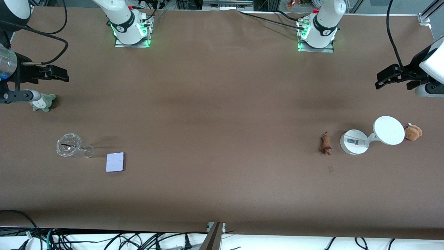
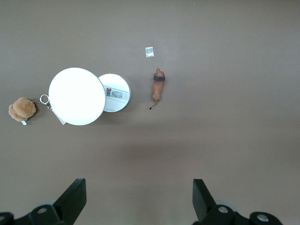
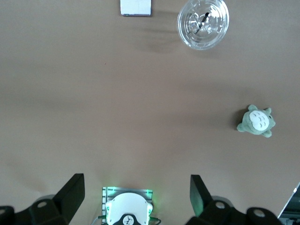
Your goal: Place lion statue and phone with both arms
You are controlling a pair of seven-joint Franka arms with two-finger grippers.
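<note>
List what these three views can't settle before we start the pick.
- Phone: cut off by the edge in the right wrist view; front view too small to tell which face is up.
- Lion statue: too small in the front and left wrist views for detail.
- Clear cup: contents unclear, only a dark straw shows.
- Stand: label unreadable.
- Left gripper and right gripper: arms run off the front view's edges.

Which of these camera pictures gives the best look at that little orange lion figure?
The left wrist view: the lion statue lies in plain sight, tail and darker head both visible. The front view shows it smaller, beside the white stand. The right wrist view misses it.
</note>
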